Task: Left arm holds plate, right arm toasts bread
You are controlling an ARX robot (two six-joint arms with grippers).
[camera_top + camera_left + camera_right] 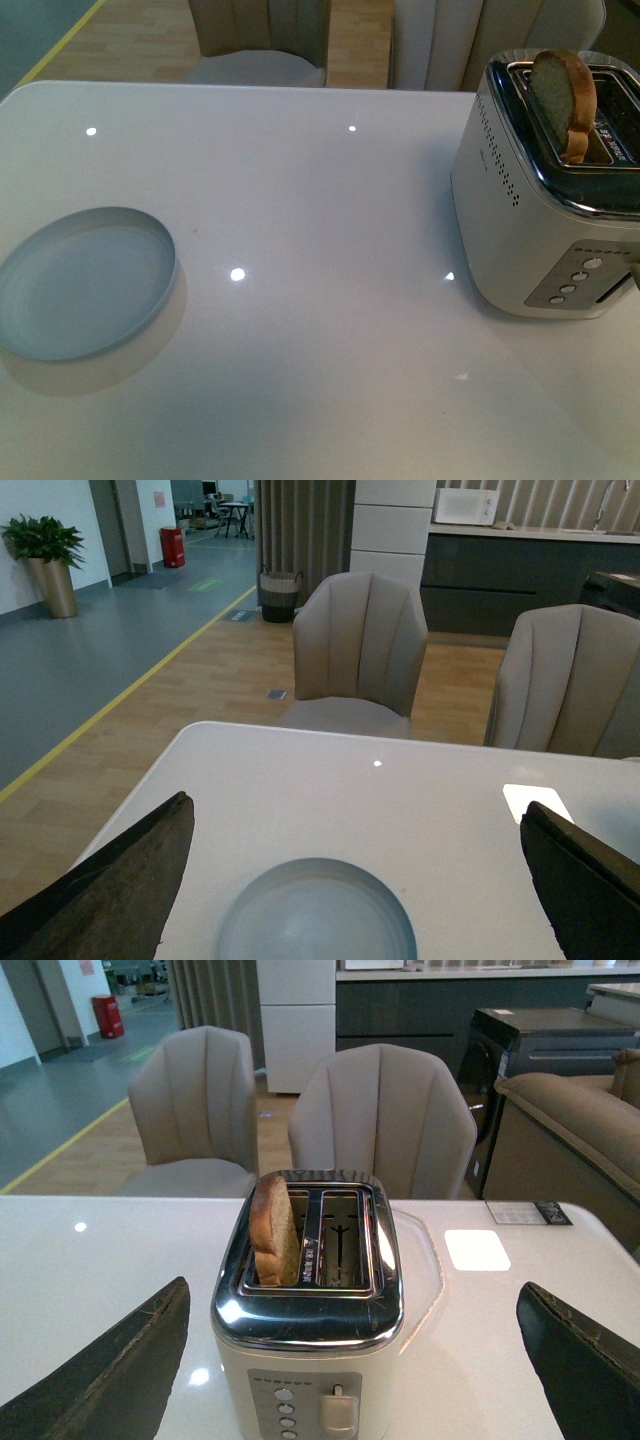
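The pale blue-white plate (85, 282) lies empty on the white table at the left; it also shows in the left wrist view (316, 912). My left gripper (360, 880) is open, its jaws spread wide on either side of the plate, above it. The bread (563, 100) stands upright in one slot of the white toaster (530, 220) at the right, half sticking out. In the right wrist view the bread (273, 1230) sits in the slot beside an empty one. My right gripper (355, 1360) is open, its jaws wide on either side of the toaster (310, 1350). Neither arm shows in the front view.
The toaster's front has a lever (338, 1408) and a column of round buttons (285, 1410). Beige chairs (380, 1120) stand beyond the table's far edge. The white table (320, 200) stretches between plate and toaster.
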